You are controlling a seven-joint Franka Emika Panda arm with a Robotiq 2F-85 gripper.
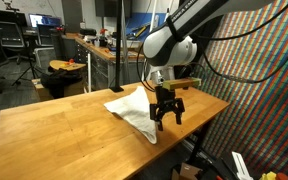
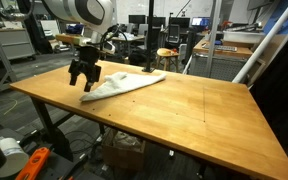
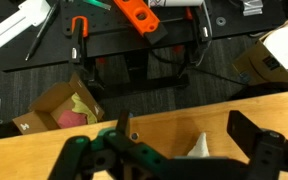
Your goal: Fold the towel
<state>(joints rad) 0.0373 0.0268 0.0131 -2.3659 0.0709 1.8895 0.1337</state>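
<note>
The white towel (image 1: 132, 108) lies crumpled and partly folded on the wooden table (image 1: 64, 135), near its far edge. It also shows in an exterior view (image 2: 124, 85) as a long bunched strip. My gripper (image 1: 167, 118) hangs just above the table at one end of the towel, close to the table edge (image 2: 84, 80). Its fingers are spread open and hold nothing. In the wrist view a pointed white corner of the towel (image 3: 197, 148) pokes up between the two open fingers (image 3: 184, 135), touching neither.
Past the table edge, the wrist view shows the floor with an open cardboard box (image 3: 52, 112), a black frame and an orange tool (image 3: 139, 15). A stool (image 1: 64, 68) and workbenches stand behind. A coloured panel wall (image 1: 259, 70) is beside the table.
</note>
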